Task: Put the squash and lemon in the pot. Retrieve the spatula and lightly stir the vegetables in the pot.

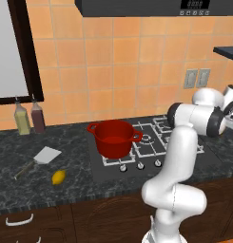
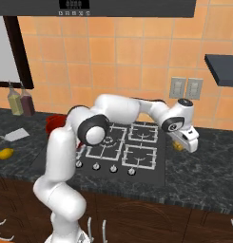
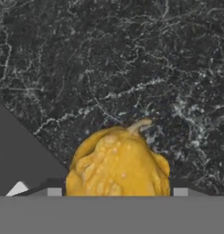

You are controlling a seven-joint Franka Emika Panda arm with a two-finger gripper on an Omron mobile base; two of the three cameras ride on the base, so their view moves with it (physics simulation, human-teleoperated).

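The squash (image 3: pixel 119 163) sits on the dark counter (image 3: pixel 131 55) to the right of the stove (image 2: pixel 122 147), and in the hand view it fills the space right at the gripper (image 3: pixel 118 192), low and centred between the two finger tips, its bumpy body toward the hand and its curled stem pointing away. The fingers stand at either flank of it, set about as wide as the squash itself; whether they already press on it or merely bracket it I cannot tell. In the right base view the hand hangs low over the counter with a speck of yellow just under it. The pot (image 1: pixel 114 137) stands on the stove's left front burner, well apart from the squash, so the carry would have to run leftward across the stove. The lemon (image 1: pixel 58 177) and spatula (image 1: pixel 42 158) lie farther left, past the pot.
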